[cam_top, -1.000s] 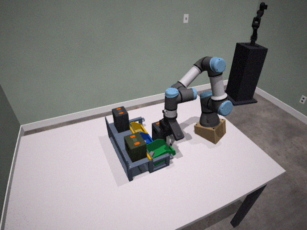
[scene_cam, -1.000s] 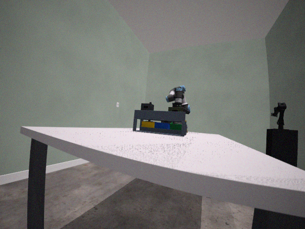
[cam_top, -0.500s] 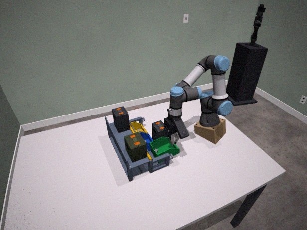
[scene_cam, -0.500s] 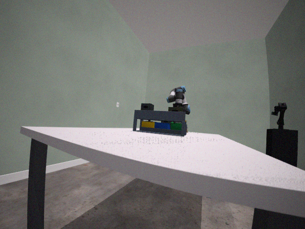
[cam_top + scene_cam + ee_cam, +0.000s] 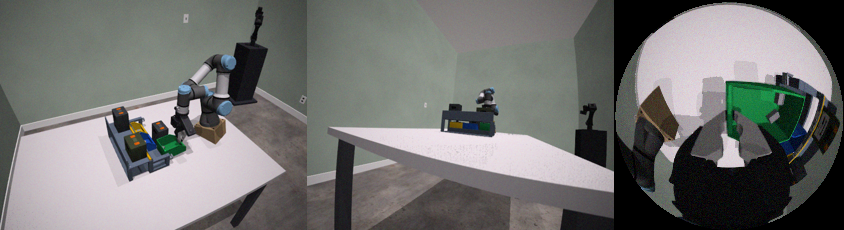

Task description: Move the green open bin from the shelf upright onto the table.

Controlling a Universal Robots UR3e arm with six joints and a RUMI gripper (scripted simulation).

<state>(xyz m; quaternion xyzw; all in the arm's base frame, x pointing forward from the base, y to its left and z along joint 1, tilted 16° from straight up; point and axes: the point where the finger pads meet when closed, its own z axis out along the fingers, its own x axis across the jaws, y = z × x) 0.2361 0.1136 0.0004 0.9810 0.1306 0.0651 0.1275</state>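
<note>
The green open bin (image 5: 169,145) (image 5: 484,126) (image 5: 759,100) is held roughly level, slightly raised, just in front of the blue-grey shelf (image 5: 159,158) (image 5: 469,115). Its inner end is close to the shelf front. Small grey parts lie inside; two show plainly in the wrist view, one part (image 5: 774,117) and another part (image 5: 780,98). My gripper (image 5: 180,141) (image 5: 729,111) is shut on the bin's outer wall, the one away from the shelf. The bin's shadow falls on the white table (image 5: 75,186) (image 5: 519,154). The bin's underside is hidden.
A blue bin (image 5: 150,143) (image 5: 470,126) and a yellow bin (image 5: 139,128) (image 5: 456,125) sit in the shelf. A black box (image 5: 120,119) and an olive box (image 5: 135,147) stand on top. Another black box (image 5: 159,130) stands beside the green bin. The wooden base block (image 5: 208,132) (image 5: 659,112) is nearby.
</note>
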